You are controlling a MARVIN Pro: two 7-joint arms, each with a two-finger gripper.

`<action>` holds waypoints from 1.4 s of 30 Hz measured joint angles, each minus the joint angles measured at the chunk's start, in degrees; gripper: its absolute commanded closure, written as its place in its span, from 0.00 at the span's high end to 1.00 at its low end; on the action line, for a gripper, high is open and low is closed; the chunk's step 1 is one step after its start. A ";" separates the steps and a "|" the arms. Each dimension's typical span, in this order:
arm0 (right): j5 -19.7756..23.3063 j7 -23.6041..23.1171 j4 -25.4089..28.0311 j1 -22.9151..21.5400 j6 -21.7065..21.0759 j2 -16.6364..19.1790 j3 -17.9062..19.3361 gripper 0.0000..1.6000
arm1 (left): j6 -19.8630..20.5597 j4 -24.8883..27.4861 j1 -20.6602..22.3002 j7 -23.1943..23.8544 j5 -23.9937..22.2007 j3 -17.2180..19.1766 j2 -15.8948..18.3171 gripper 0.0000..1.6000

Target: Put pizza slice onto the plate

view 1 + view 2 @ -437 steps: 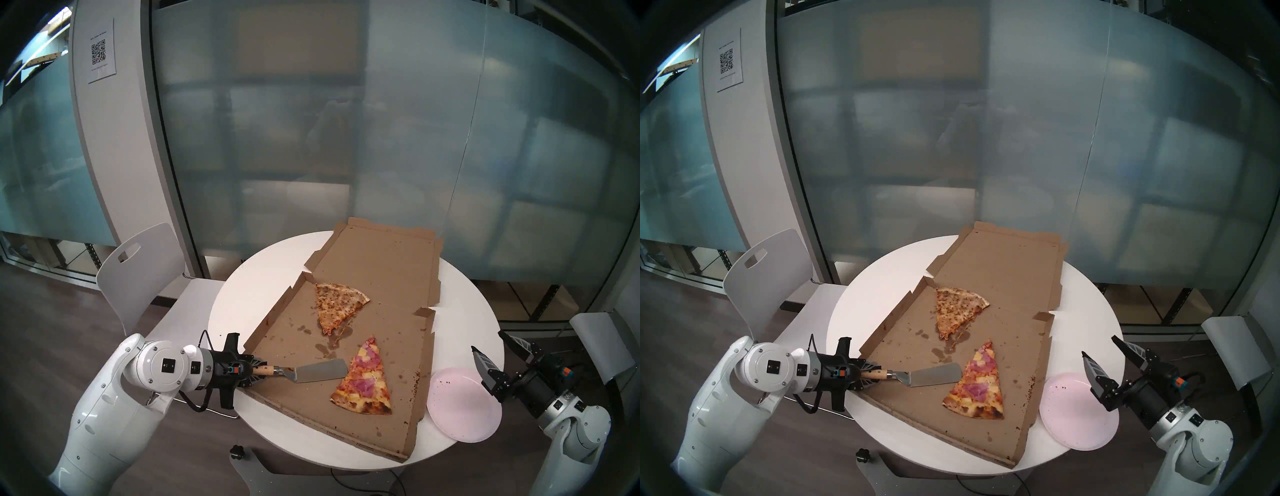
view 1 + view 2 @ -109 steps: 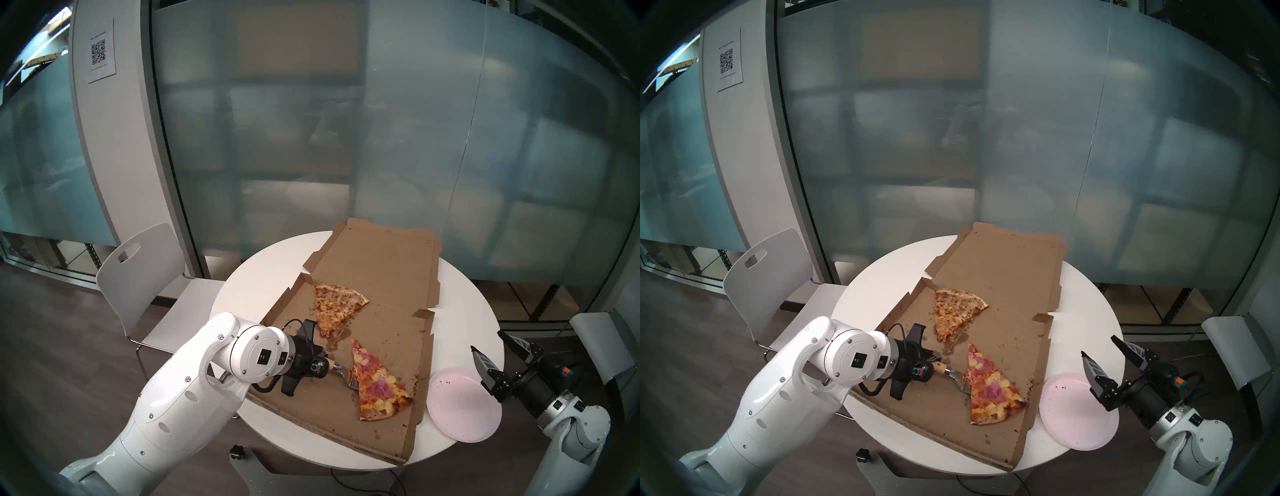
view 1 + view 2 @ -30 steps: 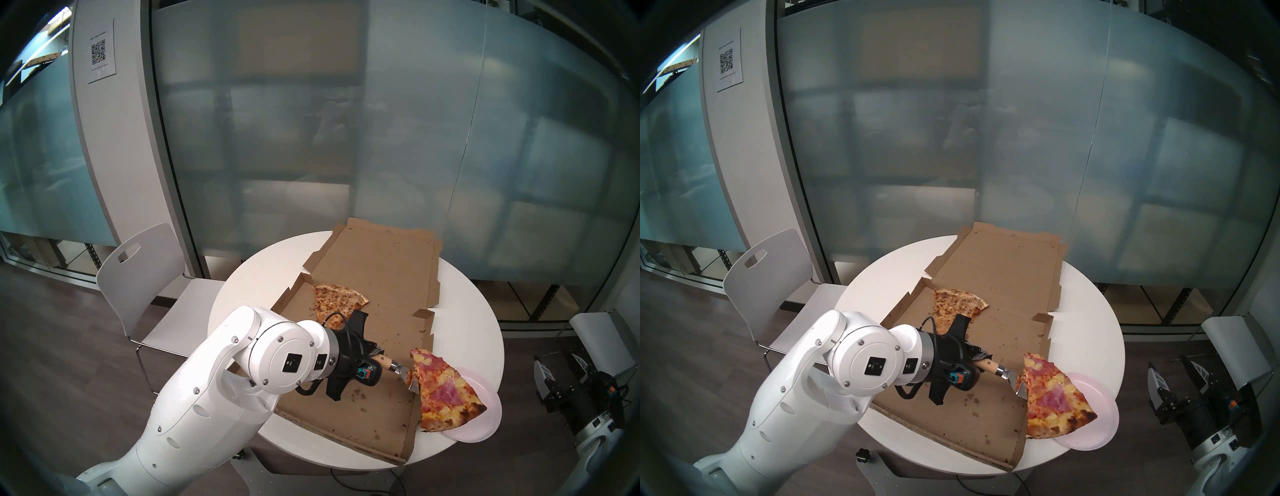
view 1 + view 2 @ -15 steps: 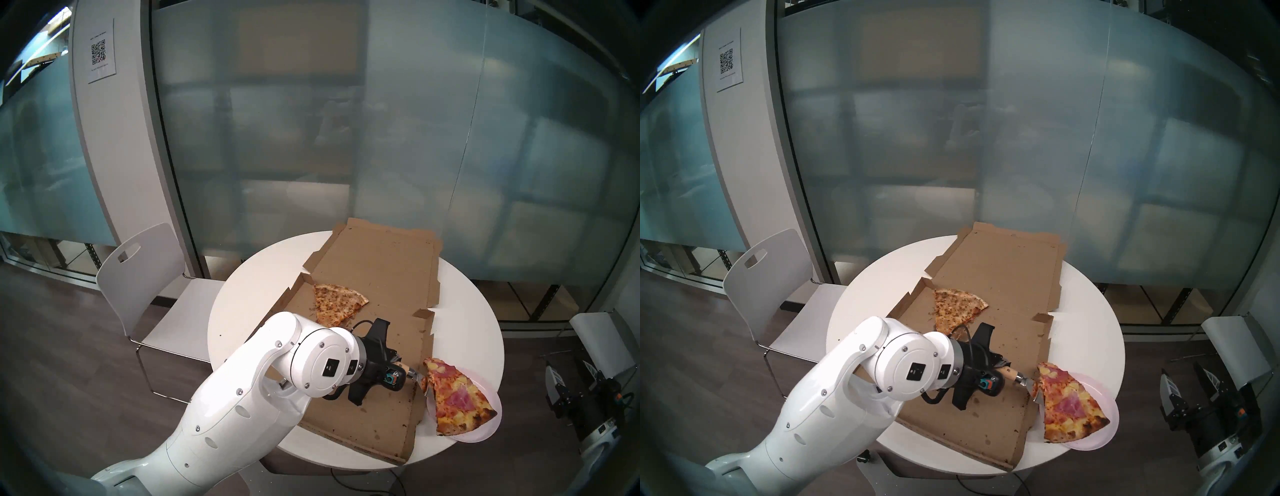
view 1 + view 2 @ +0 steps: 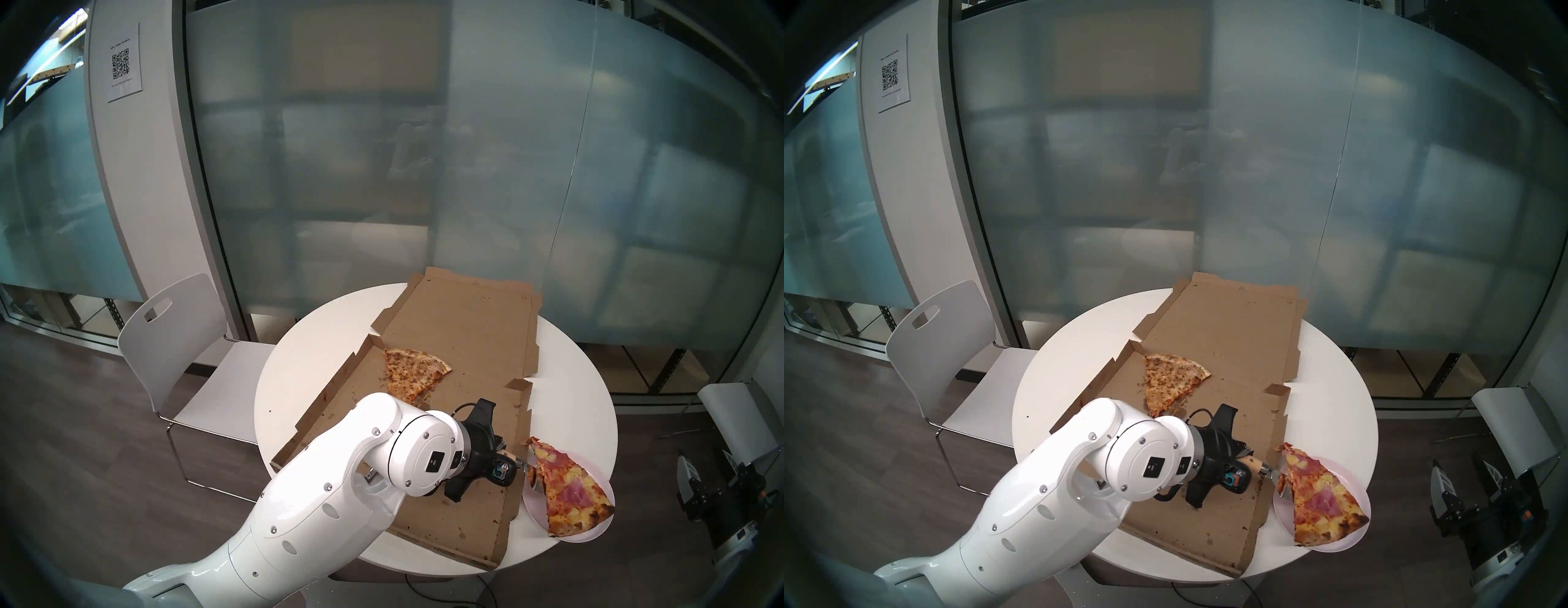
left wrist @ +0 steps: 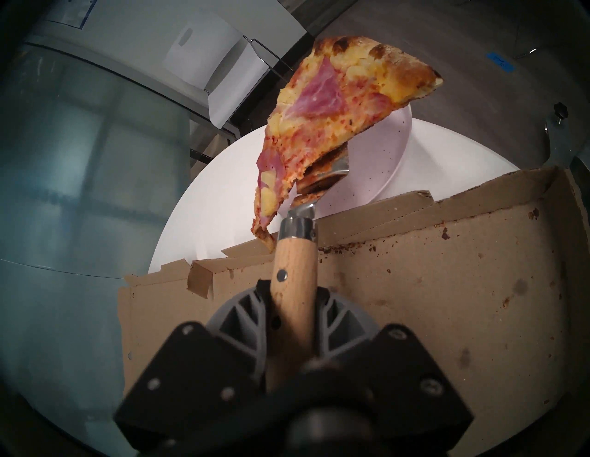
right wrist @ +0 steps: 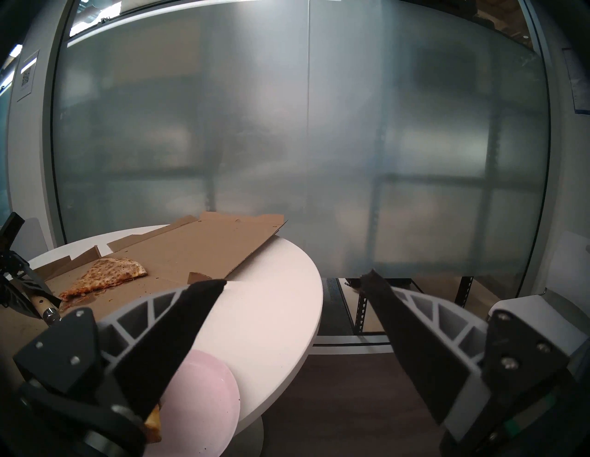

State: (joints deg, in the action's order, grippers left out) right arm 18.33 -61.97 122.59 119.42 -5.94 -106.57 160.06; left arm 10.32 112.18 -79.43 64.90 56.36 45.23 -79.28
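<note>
The ham and pineapple pizza slice [image 5: 568,488] lies on a metal spatula [image 5: 535,482] over the pale pink plate [image 5: 594,533] at the table's right edge. My left gripper [image 5: 507,460] is shut on the spatula's wooden handle [image 6: 295,255]. In the left wrist view the slice [image 6: 322,105] hangs above the plate [image 6: 383,153], its tip drooping beside the handle over the box wall and its crust past the plate's far rim. My right gripper [image 5: 706,460] is open and empty, off the table to the right of the plate [image 7: 204,399].
An open cardboard pizza box [image 5: 445,501] covers the middle of the round white table [image 5: 297,382]. A plain cheese slice [image 5: 409,373] lies in it. A white chair [image 5: 178,339] stands at the left, another [image 5: 738,420] at the right.
My left arm has carried the slice on the spatula to the right, from the box over its wall to above the plate. My right arm has drawn back to the right, off the table.
</note>
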 measured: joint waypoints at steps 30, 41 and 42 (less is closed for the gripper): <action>2.83 -1.51 -1.42 0.78 0.80 -0.45 2.44 1.00 | 1.82 -4.58 2.30 -2.79 2.66 -6.19 -2.02 0.00; 3.42 -1.59 -1.90 0.78 0.98 -0.47 2.59 1.00 | 1.27 -5.94 4.05 -2.98 3.69 -5.75 -2.60 0.00; 3.49 -1.56 -1.95 0.78 1.03 -0.47 2.57 1.00 | 1.17 -6.00 4.24 -2.92 3.74 -5.74 -2.66 0.00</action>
State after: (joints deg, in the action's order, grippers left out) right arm 21.83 -63.53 120.64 120.20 -4.91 -107.04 162.63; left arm 11.49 106.17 -75.19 61.98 60.11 39.50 -81.94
